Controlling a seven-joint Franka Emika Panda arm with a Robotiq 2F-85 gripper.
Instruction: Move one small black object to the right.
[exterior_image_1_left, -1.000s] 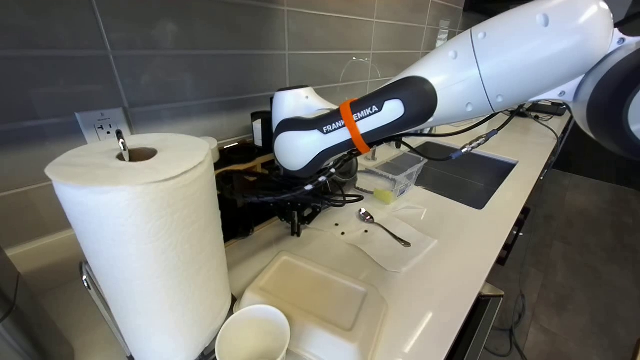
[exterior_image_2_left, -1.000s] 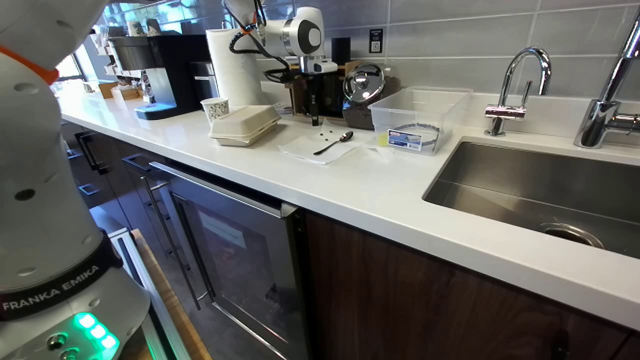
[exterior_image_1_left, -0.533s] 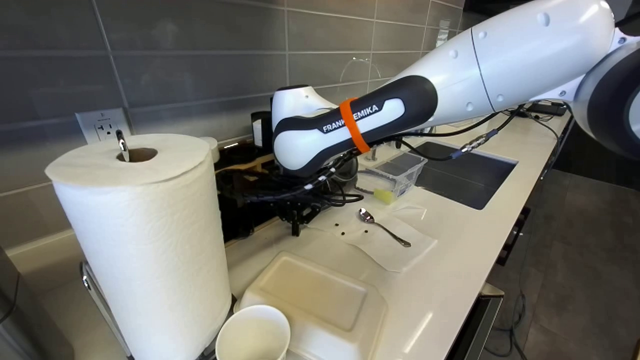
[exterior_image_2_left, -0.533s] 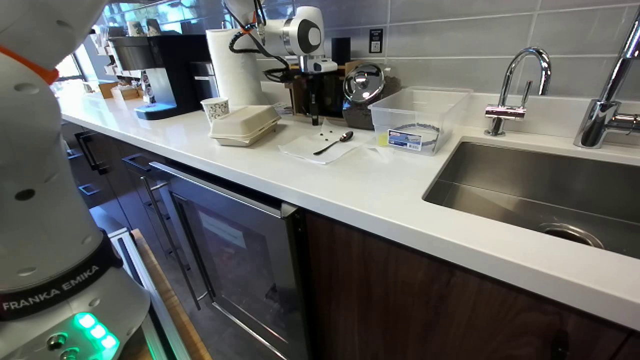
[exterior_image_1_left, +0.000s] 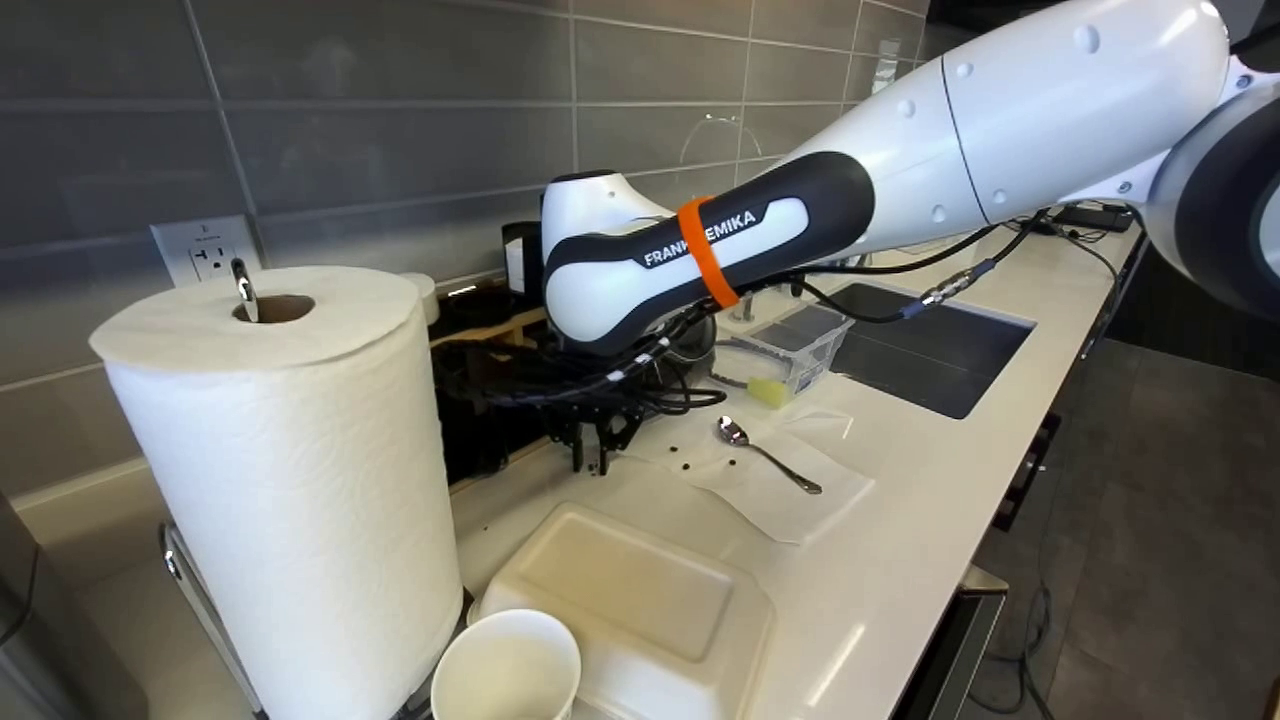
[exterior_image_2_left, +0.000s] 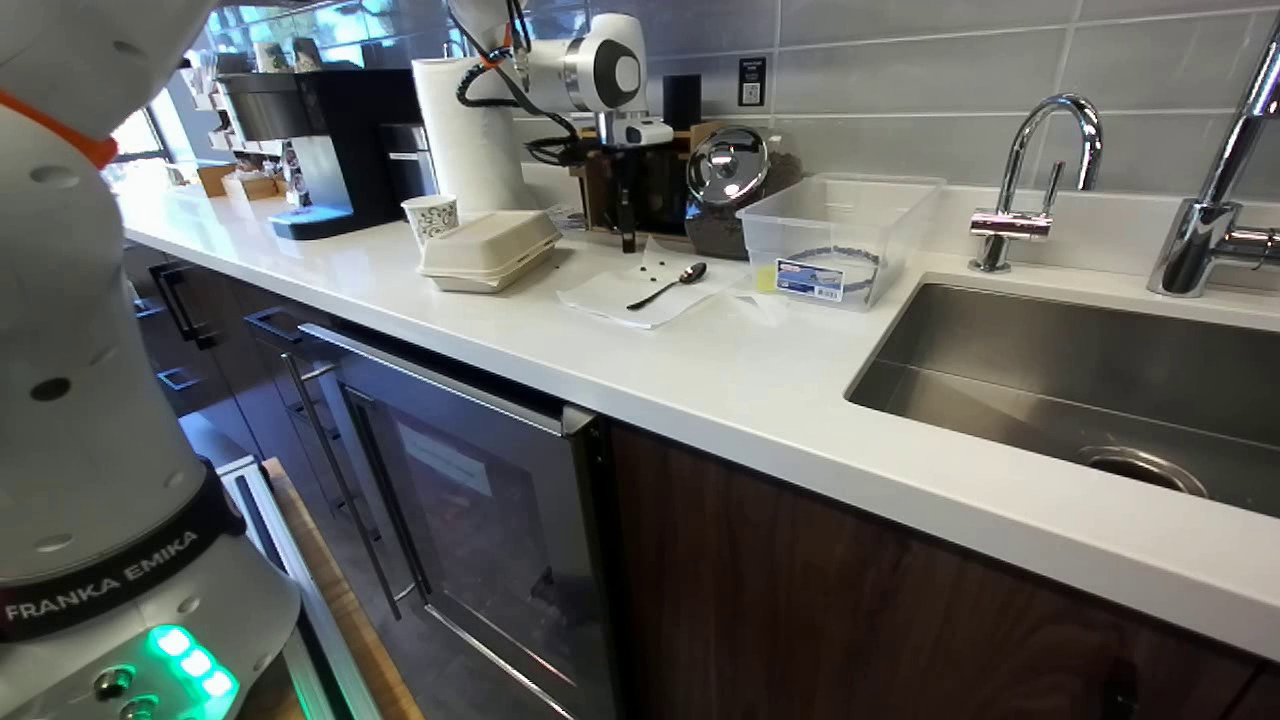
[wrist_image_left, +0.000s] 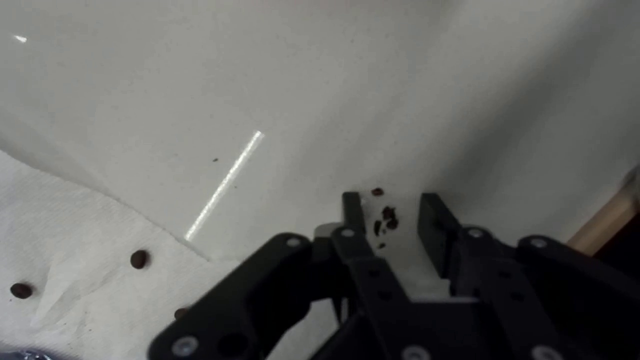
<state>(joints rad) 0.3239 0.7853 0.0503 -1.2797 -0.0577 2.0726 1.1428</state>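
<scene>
Several small dark beans lie here. In an exterior view, three (exterior_image_1_left: 686, 467) lie on or near the white napkin (exterior_image_1_left: 800, 510). The wrist view shows whole beans (wrist_image_left: 139, 259) on the napkin at lower left. Broken dark fragments (wrist_image_left: 389, 218) lie on the white counter between my fingers, nearer the left finger. My gripper (wrist_image_left: 390, 197) is open, with a gap between its fingertips and nothing held. It points down close to the counter, beside the napkin, in both exterior views (exterior_image_1_left: 590, 467) (exterior_image_2_left: 628, 245).
A spoon (exterior_image_1_left: 785, 470) lies on the napkin. A takeout box (exterior_image_1_left: 640, 580), paper cup (exterior_image_1_left: 507, 665) and paper towel roll (exterior_image_1_left: 290, 480) stand nearby. A clear bin (exterior_image_2_left: 840, 240), steel canister (exterior_image_2_left: 728, 170) and sink (exterior_image_2_left: 1050, 340) lie to the other side. A wood-edged dark organizer (exterior_image_2_left: 660, 190) stands behind the gripper.
My gripper has opened; its fingers were together before. Dark fragments now show at the fingertips, and a tiny dark speck appears on the counter near the towel roll. The arm has barely moved.
</scene>
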